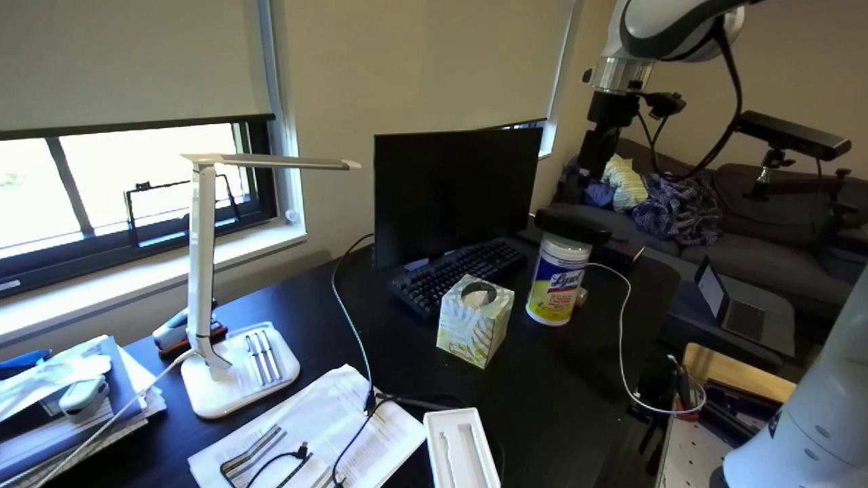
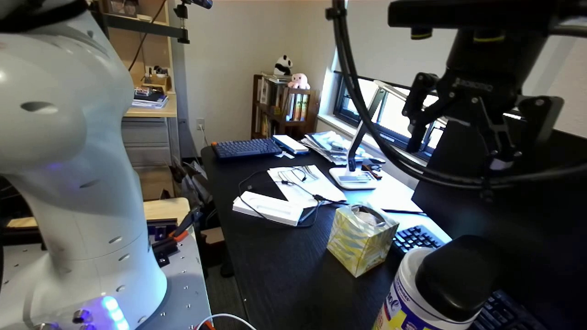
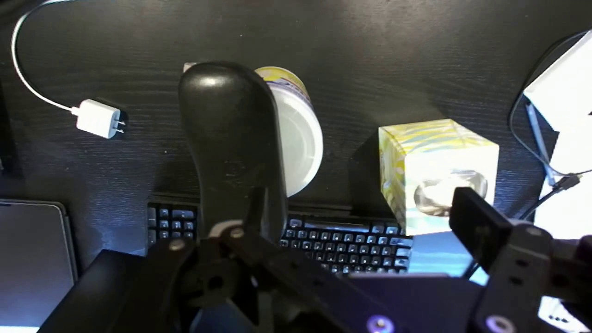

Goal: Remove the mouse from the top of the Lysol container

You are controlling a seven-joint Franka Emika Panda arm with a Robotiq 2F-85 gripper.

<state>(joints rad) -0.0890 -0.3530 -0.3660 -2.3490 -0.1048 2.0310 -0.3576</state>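
The Lysol canister (image 1: 557, 288) stands upright on the dark desk, with its yellow base, label and white top showing. It also shows in an exterior view (image 2: 398, 308) and the wrist view (image 3: 301, 138). The mouse, a long black rounded object (image 1: 573, 226), lies across the canister's top and overhangs it; it shows in an exterior view (image 2: 458, 277) and the wrist view (image 3: 231, 138). My gripper (image 2: 458, 153) is open and empty, above the mouse and apart from it. In the wrist view, one finger of the gripper (image 3: 363, 198) overlaps the mouse, the other overlaps the tissue box.
The patterned tissue box (image 1: 473, 324) stands beside the canister. A black keyboard (image 3: 347, 243) and a monitor (image 1: 461, 196) stand behind. A white charger (image 3: 97, 118) with its cable lies on the desk. A lamp (image 1: 203, 257), papers (image 1: 325, 427) and a white tray (image 1: 461, 444) are further along.
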